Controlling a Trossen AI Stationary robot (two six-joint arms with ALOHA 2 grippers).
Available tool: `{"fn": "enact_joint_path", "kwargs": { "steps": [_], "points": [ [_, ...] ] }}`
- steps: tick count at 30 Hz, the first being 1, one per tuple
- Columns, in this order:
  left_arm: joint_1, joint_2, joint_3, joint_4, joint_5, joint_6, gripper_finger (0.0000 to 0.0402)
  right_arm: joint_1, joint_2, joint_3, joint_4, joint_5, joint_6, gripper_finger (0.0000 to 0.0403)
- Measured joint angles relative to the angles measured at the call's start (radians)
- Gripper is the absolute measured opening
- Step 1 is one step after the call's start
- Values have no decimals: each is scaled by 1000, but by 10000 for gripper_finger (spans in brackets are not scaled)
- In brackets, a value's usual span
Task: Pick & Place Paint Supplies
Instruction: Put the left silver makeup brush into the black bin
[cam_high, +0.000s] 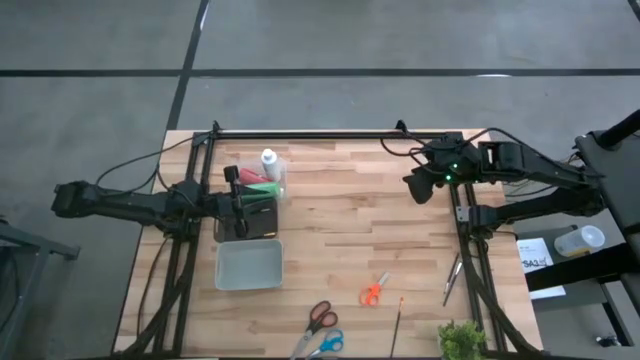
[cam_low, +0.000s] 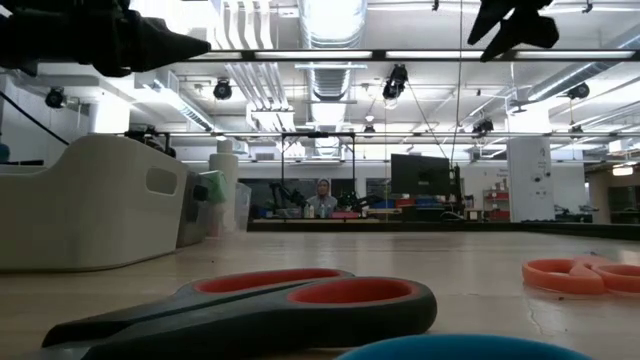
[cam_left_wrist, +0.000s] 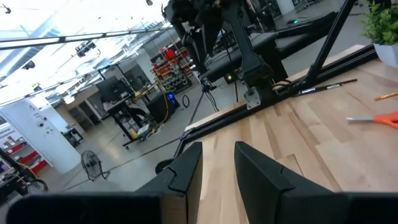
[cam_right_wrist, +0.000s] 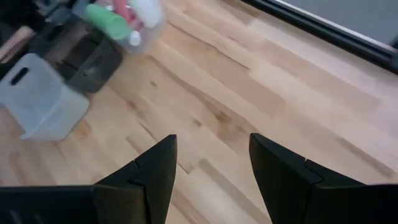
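Beyond my right fingers (cam_right_wrist: 208, 180), spread and empty above bare surface (cam_right_wrist: 249, 93), the green bottle (cam_right_wrist: 106, 18), red bottle (cam_right_wrist: 122, 10) and white bottle (cam_right_wrist: 148, 10) sit bunched by the bin (cam_right_wrist: 40, 99), probably for sorting. My left fingers (cam_left_wrist: 217, 177) hang parted, holding nothing.

A wooden table (cam_high: 340, 215) carried a grey bin (cam_high: 249, 265), with scissors (cam_high: 321, 317), orange scissors (cam_high: 374, 290) and a brush (cam_high: 399, 322) right of the bin.

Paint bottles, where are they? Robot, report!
Both claws open, empty: left claw over the dark bin, right claw above bare table. Bottles bunched in clear container. Brush loose near front edge. Nothing blocking.
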Motion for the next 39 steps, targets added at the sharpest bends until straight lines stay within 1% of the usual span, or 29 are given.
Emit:
{"fn": "enact_joint_path", "kwargs": {
  "steps": [3, 6, 11, 16, 20, 24, 29, 31, 35, 37, 39],
  "points": [
    [0, 0, 0, 0, 0, -1, 100, 7, 35, 30, -83, 25, 44, 196],
    [0, 0, 0, 0, 1, -21, 100, 25, 92, 43, -170, 22, 102, 196],
    [0, 0, 0, 0, 3, -30, 100, 77, 201, 61, -341, -50, 254, 196],
    [0, 0, 0, -1, 3, -30, 100, 161, 282, 68, -461, -58, 396, 196],
    [0, 0, 0, -36, 3, -29, 100, 240, 311, 61, -471, -59, 466, 196],
    [0, 0, 0, -119, 3, -26, 100, 316, 324, 61, -473, -60, 526, 196],
    [0, 1, 0, -221, 3, -26, 100, 400, 326, 60, -477, -68, 543, 196],
    [0, 1, 0, -219, 4, -26, 100, 429, 328, 60, -479, -69, 541, 196],
    [0, 1, 0, -142, 8, -47, 100, 477, 331, 44, -479, -68, 541, 196],
    [2, 1, 1, -96, 7, -84, 100, 496, 335, 19, -482, -72, 557, 196],
    [12, 1, 19, -90, -22, -157, 100, 506, 339, -10, -478, -108, 581, 196]
  ]
}}
